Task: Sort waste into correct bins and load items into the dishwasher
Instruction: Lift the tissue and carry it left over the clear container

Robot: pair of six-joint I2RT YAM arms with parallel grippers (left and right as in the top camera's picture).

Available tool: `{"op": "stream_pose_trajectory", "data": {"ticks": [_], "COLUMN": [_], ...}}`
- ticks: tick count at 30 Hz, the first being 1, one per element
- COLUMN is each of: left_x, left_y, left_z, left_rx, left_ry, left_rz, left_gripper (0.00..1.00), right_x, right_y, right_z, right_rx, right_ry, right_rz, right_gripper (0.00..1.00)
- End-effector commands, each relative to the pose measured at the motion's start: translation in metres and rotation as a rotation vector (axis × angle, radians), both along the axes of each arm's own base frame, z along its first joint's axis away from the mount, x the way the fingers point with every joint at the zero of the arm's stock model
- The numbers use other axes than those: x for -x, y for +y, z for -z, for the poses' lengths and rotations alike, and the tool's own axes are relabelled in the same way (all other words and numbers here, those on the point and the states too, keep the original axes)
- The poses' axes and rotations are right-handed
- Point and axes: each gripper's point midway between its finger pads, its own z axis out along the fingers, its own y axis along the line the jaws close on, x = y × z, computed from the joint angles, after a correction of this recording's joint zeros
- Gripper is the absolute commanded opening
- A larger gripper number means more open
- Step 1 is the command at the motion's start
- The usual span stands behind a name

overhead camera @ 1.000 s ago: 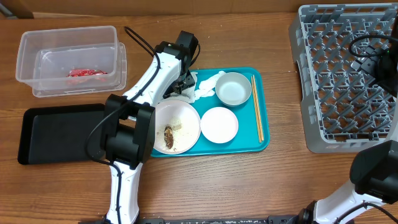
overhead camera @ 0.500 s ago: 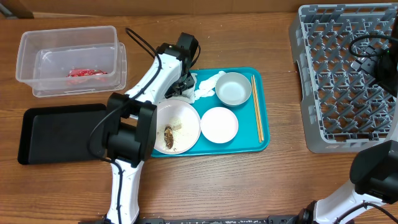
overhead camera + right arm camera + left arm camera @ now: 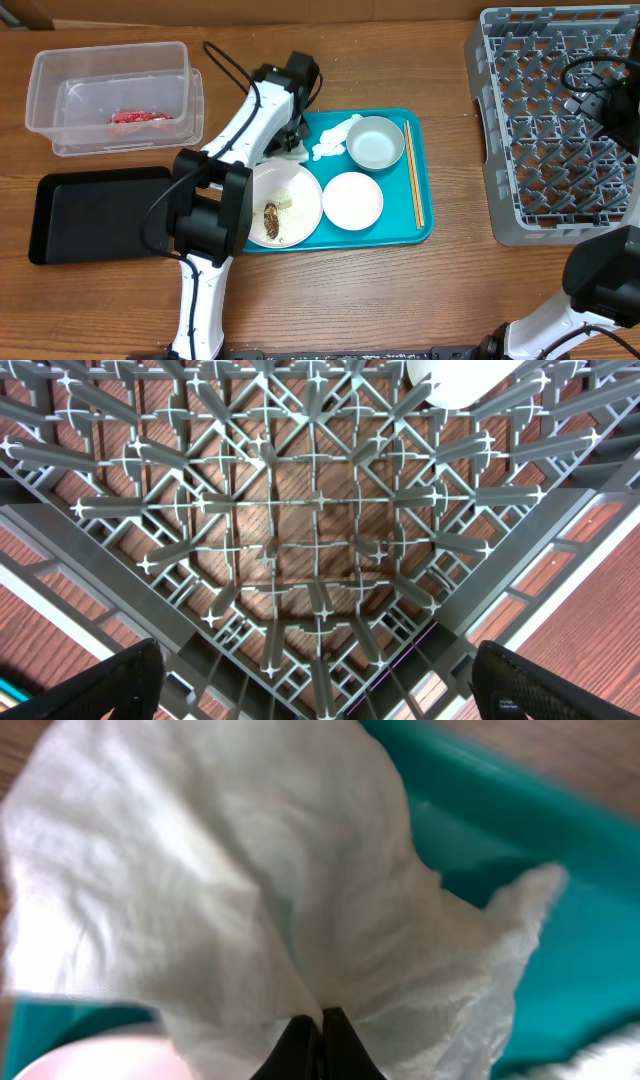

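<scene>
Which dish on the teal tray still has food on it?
The large white plate, leftmost of the three: it carries a brown scrap and white crumbs. The smaller plate and grey-green bowl look clean.

- The surface (image 3: 400, 60) is brown wood. Its grain runs left to right, with darker streaks and a few small knots. It fills the overhead view from edge to edge.
- A teal tray (image 3: 400, 232) lies flat on the surface near the middle. It is rectangular with rounded corners and a low raised rim, and its long sides run left to right.
- In the left wrist view the tray shows as a blurred teal band, with a sliver of brown wood beyond it at the top right.
- A paler brown thing (image 3: 25, 10) is cut off at the far left corner. What it is cannot be told.
</scene>
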Motion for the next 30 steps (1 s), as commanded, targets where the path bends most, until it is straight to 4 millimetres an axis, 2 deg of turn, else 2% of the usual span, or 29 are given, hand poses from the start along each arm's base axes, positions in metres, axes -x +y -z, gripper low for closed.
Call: {"op": "stream_pose_trajectory", "data": {"ticks": [1,6,9,14,21,24,30], "left_x": [-0.018,-0.025,-0.036,-0.053,-0.061,-0.061,-0.061], "left_y": [-0.001,0.0,0.001,0.023,0.115,0.152,0.213], "left_z": [-0.056,-0.089,-0.109,-0.138,-0.195,-0.203,-0.199], "left_rx": [0.02,0.03,0.044,-0.022,-0.3,-0.366,-0.364], "left_ry": [-0.109,-0.152,-0.205,-0.303,-0.431,-0.445,-0.437], "left_rz": [0.003,-0.002,0.011,-0.023,-0.18,-0.25,-0.376], "left_gripper": [0.04,0.04,0.04,0.04,0.04,0.04,0.04], "right_x": [0.001,0.001,0.001,0.001,0.001,0.001,0.001], "right_y": [0.0,0.0,0.0,0.0,0.0,0.0,0.0], "right_z": [-0.004,-0.004,-0.004,-0.004,-0.004,-0.004,-0.004], "right_rx": [0.006,0.006,0.006,0.006,0.006,0.006,0.006], "right_ry": [-0.012,-0.012,-0.012,-0.012,-0.012,-0.012,-0.012], "right_rz": [0.003,0.003,0.003,0.003,0.003,0.003,0.003], "right_gripper": [1.0,1.0,1.0,1.0,1.0,1.0,1.0]}}
